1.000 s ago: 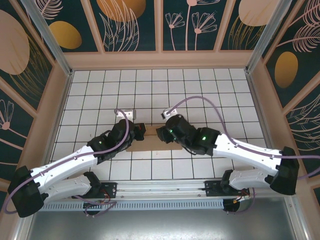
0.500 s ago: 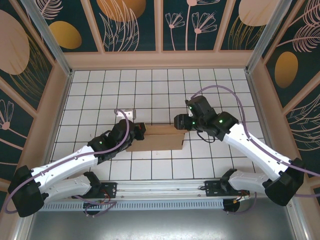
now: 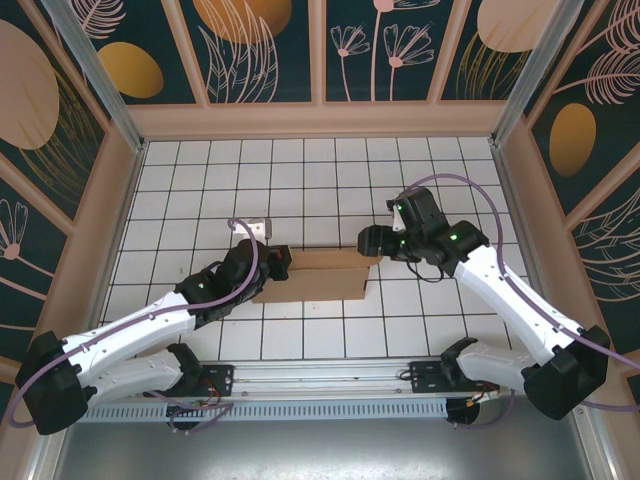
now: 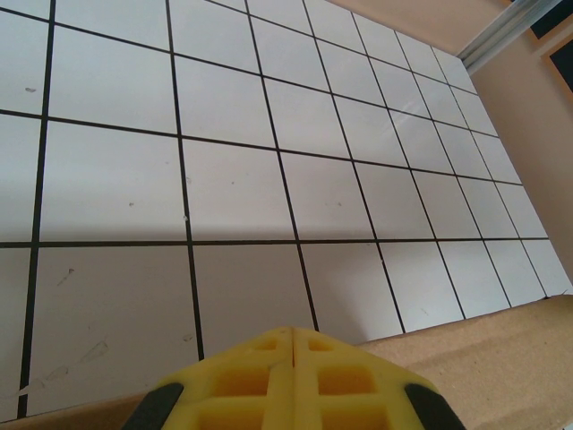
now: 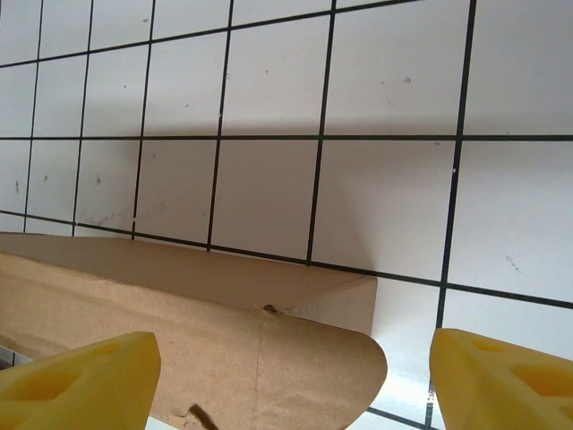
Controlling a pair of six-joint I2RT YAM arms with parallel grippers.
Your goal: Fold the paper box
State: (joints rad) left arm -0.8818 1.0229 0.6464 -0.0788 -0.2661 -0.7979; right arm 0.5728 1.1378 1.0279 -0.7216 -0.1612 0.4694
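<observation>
Brown cardboard, the flap-edged paper box [image 3: 318, 276] [image 5: 224, 331] [image 4: 501, 358] lies near the middle of the white, black-gridded tiled table [image 3: 200, 200]. The left gripper [image 3: 278, 262] [image 4: 293, 336] sits at its left end, yellow pads pressed together; I cannot tell whether cardboard is pinched between them. The right gripper [image 3: 368, 241] [image 5: 291, 381] hangs at the box's right end, fingers spread wide.

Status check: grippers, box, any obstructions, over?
Left gripper shut, at left end of the paper box. Right gripper open, at its right-end flap. Box lies on the tiled table between them. Nothing seen blocking it.
</observation>
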